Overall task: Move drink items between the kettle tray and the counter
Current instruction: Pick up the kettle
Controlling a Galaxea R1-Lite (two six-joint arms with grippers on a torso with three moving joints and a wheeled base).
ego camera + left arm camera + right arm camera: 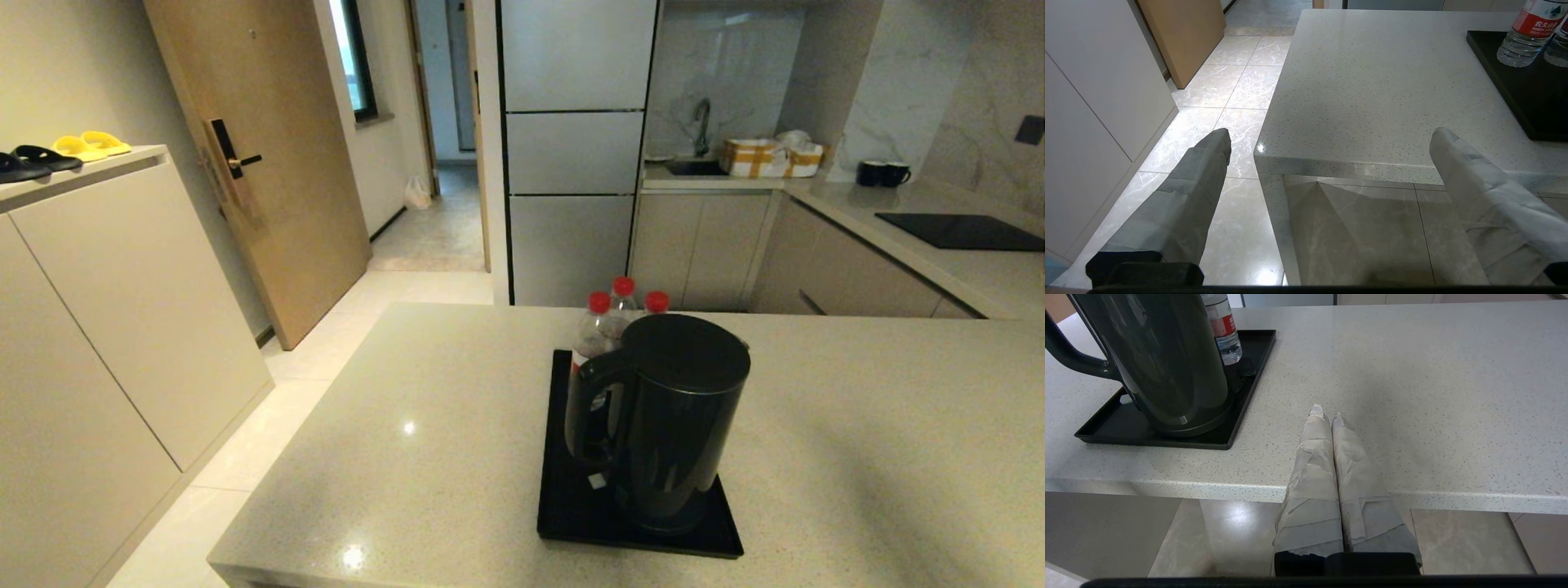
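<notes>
The tall glossy black kettle (678, 416) (1167, 363) stands on the black kettle tray (563, 506) (1147, 440), handle to the left; the base disc is hidden under it. Three clear bottles with red caps (598, 327) (1224, 335) (1527, 36) stand on the tray behind it. The tray lies on the beige speckled counter (424, 457). Neither arm shows in the head view. My left gripper (1329, 134) hangs open and empty before the counter's near left corner. My right gripper (1327, 414) is shut and empty over the counter's front edge, right of the tray.
Tiled floor (1237, 94) lies left of the counter, with a wooden door (261, 163) and a low cabinet (106, 302) carrying slippers. At the back right runs a worktop with sink (694, 167), black hob (963, 231) and two dark mugs (882, 173).
</notes>
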